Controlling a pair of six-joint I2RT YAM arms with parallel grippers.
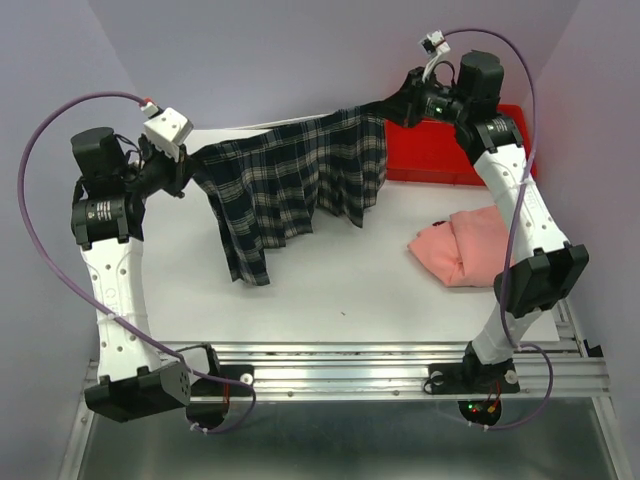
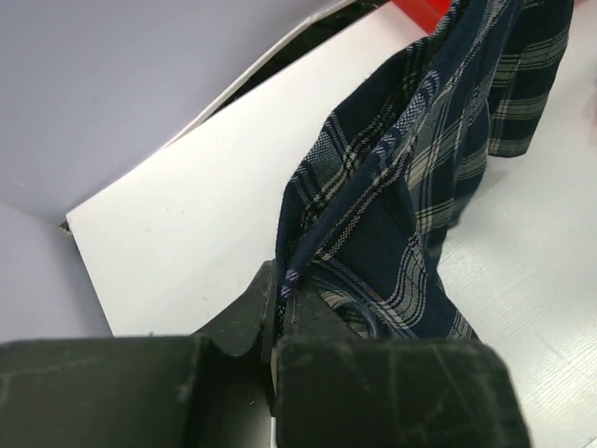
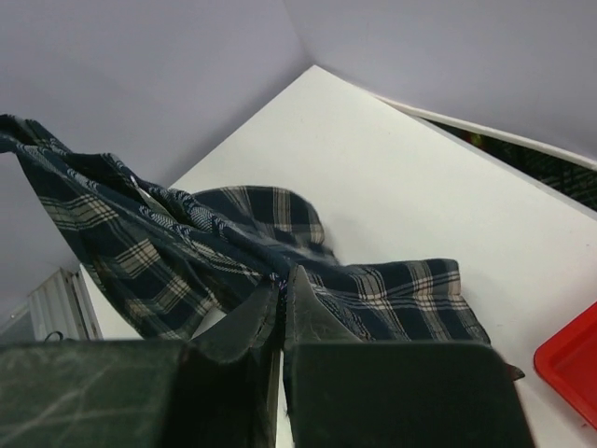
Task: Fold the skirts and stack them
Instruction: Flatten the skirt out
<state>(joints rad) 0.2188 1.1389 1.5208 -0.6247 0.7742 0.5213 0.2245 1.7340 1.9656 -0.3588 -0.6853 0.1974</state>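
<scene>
— Above the white table (image 1: 340,290), towards the back: that's where the plaid skirt (image 1: 290,185) hangs, strung out by its top edge between the two arms, with the pleats dropping down.

— Is it off the surface?

— Mostly. The lowest corner, on the left, droops close to the tabletop, and I can't tell whether it touches.

— Who has hold of it?

— Both. The left gripper (image 2: 284,299) has its jaws pinched on the banded edge at the left end. The right gripper (image 3: 280,285) has its jaws pressed tight on the cloth at the other end, held higher.

— And the pink skirt (image 1: 465,250)?

— It's lying in a soft folded bundle on the table's right side, well apart from the plaid one, partly behind the right arm.

— Anything else there?

— A red tray (image 1: 440,160) at the back right corner, just behind the right gripper.
</scene>
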